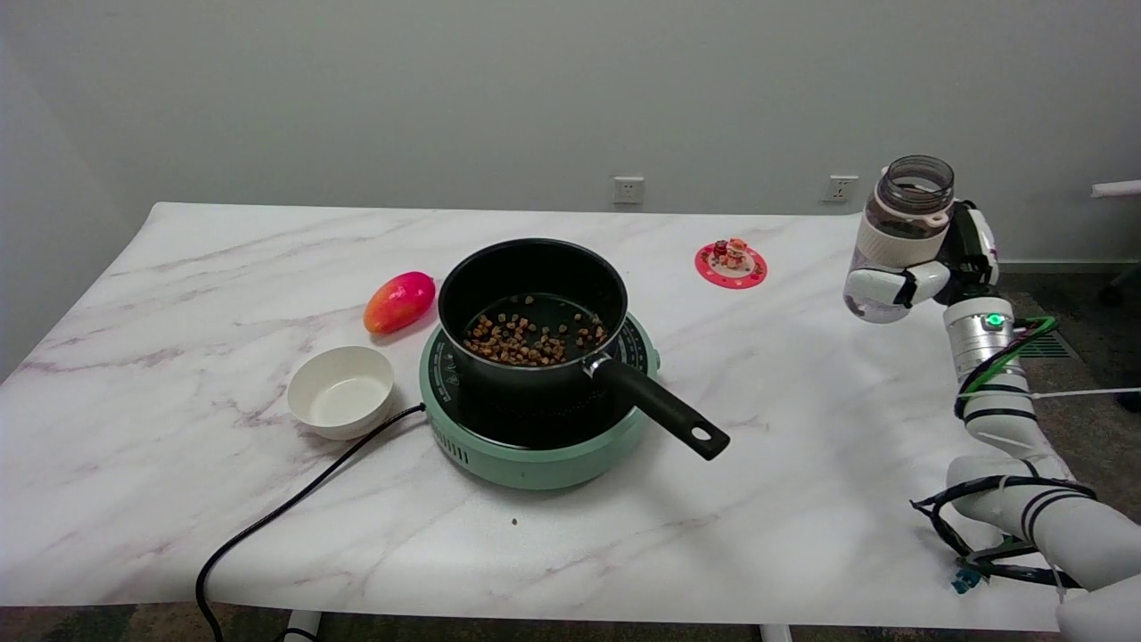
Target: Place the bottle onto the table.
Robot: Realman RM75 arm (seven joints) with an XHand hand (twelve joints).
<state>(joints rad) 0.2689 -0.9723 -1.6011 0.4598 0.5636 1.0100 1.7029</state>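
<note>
A clear, open-topped bottle (902, 230) stands upright in my right hand (927, 272), whose fingers wrap around its lower body. The hand holds it at the far right edge of the marble table (802, 499); I cannot tell whether its base touches the tabletop. The bottle looks empty. My right arm comes up from the lower right corner.
A black pot (533, 308) with brown pieces sits on a green hotplate (535, 446) at the table's centre, handle pointing toward the front right. A white bowl (340, 390) and a mango (398, 301) lie left of it. A red coaster with small figures (731, 263) is behind, near the bottle. A black cord (285, 513) runs off the front edge.
</note>
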